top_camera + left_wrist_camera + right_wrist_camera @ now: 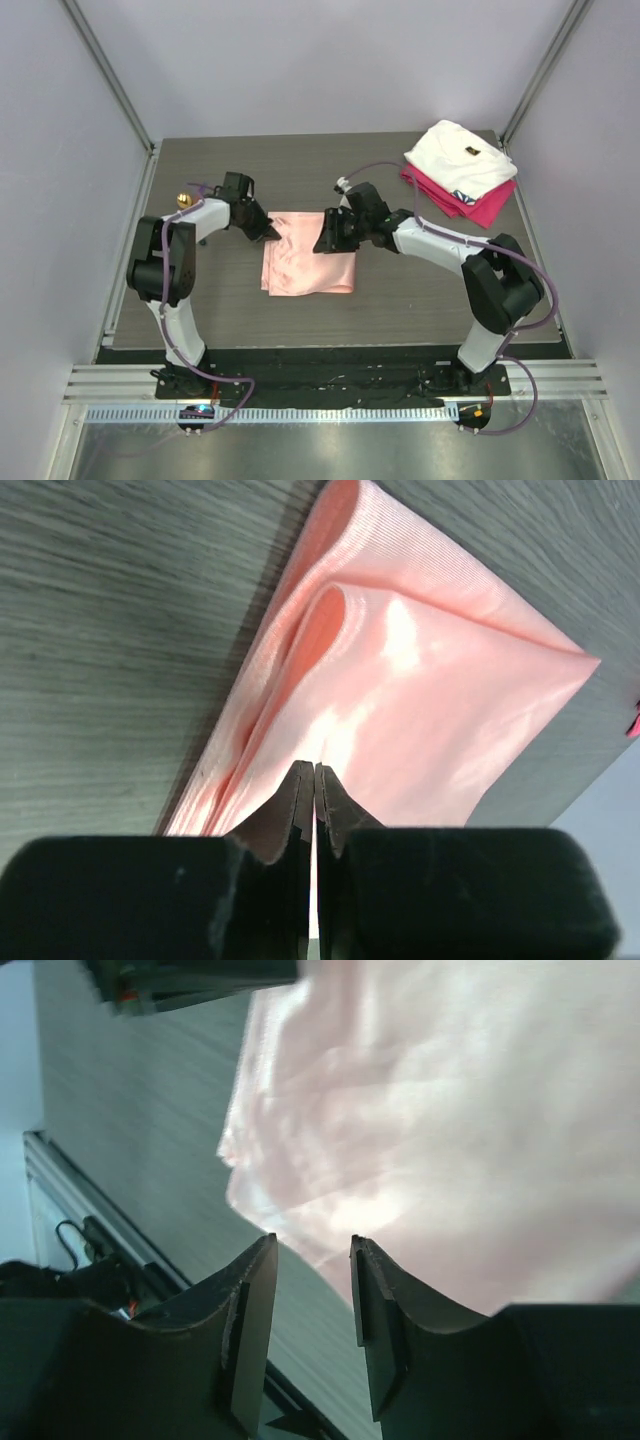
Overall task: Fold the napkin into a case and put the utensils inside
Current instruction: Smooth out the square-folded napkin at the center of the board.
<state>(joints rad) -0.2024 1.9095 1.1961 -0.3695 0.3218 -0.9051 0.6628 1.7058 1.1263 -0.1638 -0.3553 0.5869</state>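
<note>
Dark wood-grain table (pixel 200 300) is carrying the folded napkin (pixel 308 265) at centre, thin, limp and likely slippery, best pinched at a corner; left gripper (pixel 314 772) is shut just above it, right gripper (pixel 312 1248) is hovering with fingers apart; the left wrist view is showing the loose layers, the top view both grippers at once.

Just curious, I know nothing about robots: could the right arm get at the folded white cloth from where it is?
Probably yes. The white cloth lies uncovered atop the magenta cloth, on that arm's side; the right gripper is open over the napkin, and nothing stands between them.
</note>
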